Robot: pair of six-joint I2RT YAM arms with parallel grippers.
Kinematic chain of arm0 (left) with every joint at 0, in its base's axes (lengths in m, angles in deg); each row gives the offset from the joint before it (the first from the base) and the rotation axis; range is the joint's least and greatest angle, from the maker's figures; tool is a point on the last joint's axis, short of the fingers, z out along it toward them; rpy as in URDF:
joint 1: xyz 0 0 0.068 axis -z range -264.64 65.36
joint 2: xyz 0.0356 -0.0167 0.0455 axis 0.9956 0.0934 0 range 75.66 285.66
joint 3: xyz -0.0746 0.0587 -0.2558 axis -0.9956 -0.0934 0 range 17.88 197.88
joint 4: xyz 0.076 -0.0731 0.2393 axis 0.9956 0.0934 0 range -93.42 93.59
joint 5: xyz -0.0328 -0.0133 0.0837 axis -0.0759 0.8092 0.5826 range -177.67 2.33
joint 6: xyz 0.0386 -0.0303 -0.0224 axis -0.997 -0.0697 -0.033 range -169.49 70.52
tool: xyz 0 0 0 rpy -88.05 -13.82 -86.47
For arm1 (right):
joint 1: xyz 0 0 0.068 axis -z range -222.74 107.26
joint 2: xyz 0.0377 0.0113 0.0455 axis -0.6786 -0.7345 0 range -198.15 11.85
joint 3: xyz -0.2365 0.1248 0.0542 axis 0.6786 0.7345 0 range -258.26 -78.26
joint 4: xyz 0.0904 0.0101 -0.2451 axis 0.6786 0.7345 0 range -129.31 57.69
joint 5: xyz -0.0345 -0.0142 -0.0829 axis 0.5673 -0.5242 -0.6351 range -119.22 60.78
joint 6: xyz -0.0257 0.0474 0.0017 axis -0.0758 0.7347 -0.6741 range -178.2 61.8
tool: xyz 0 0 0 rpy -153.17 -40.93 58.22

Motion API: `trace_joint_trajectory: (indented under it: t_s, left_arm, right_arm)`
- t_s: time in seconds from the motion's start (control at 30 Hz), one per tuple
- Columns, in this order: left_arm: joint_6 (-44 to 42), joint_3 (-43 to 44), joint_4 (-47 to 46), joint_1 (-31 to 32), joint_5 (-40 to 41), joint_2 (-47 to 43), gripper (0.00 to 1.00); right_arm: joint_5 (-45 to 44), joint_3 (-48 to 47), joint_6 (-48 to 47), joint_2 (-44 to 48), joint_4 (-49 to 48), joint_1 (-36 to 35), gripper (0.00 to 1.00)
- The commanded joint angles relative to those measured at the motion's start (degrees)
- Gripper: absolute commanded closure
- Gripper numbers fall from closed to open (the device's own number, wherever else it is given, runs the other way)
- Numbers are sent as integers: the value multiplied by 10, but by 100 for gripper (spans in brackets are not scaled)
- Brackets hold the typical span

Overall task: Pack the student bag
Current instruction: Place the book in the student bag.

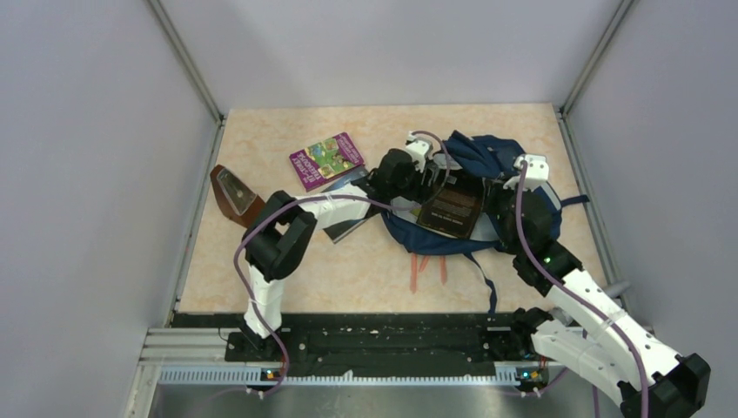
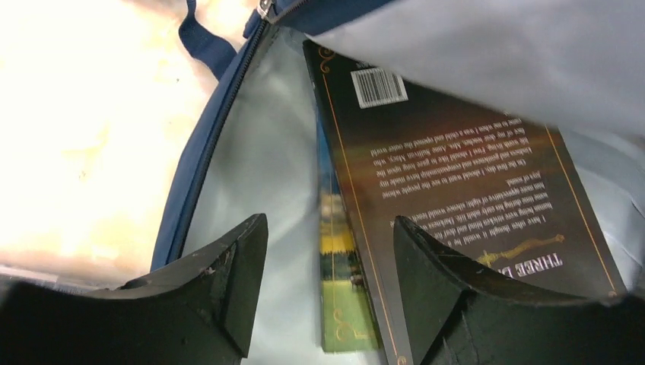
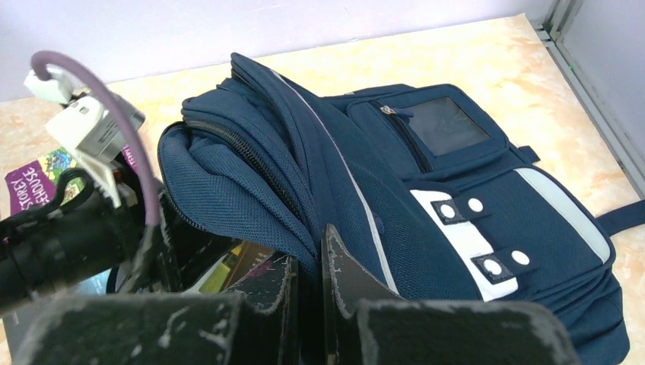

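Top external view: student bag [image 1: 483, 148] lies on the worktop [image 1: 268, 170] at centre-right of frame, mouth turned toward frame left, upper flap lifted. Dark book [image 1: 452, 207] sits in the mouth, back cover up. Purple book [image 1: 326, 159] and a brown wedge-shaped object [image 1: 235, 193] are well apart from the bag, at upper left of the worktop.

Left wrist view: left tool [image 2: 327, 228] is released, jaws standing apart with nothing between them under grip. Dark book lies flat beside the finger [image 2: 456, 304] at frame right. A green-covered book [image 2: 342, 304] lies partly under it on the pale lining [image 2: 266, 152]. Both are inside the zip [image 2: 220, 114].

Right wrist view: right tool [image 3: 310, 255] is clenched on a fold of the bag's upper flap, propping the mouth open.

Judgement: the step in hand looks like seating the dark book fully inside.
- Keep the right pinch high so the flap does not sag onto the cover.
- Back the left tool out low and straight, clear of the zip teeth.
- If the book needs a nudge, push its near edge flat and along the spine so the green-covered book is not dragged.
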Motion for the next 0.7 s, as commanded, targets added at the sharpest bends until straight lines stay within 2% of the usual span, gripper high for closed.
trace_joint_trajectory:
  t_s: [0.0, 0.1, 0.17, 0.2, 0.47, 0.67]
  left_arm:
    - [-23, -43, -91, 10, 13, -87, 33]
    - [-30, -93, -133, 11, 10, -126, 33]
    - [-36, -126, -151, 12, -1, -151, 24]
    - [-39, -136, -151, 12, 0, -164, 23]
    - [-37, -232, -126, 10, 116, -272, 18]
    - [-24, -262, -39, -29, 160, -303, 17]
  right_arm:
    - [-1, -32, 12, 10, -84, 3, 100]
    - [-3, -32, 10, 12, -82, 3, 100]
    - [-5, -32, 8, 13, -81, 3, 100]
    - [-6, -32, 6, 13, -80, 3, 100]
    - [-15, -24, 4, 23, -78, 3, 100]
    - [-15, -21, 5, 23, -78, 3, 100]
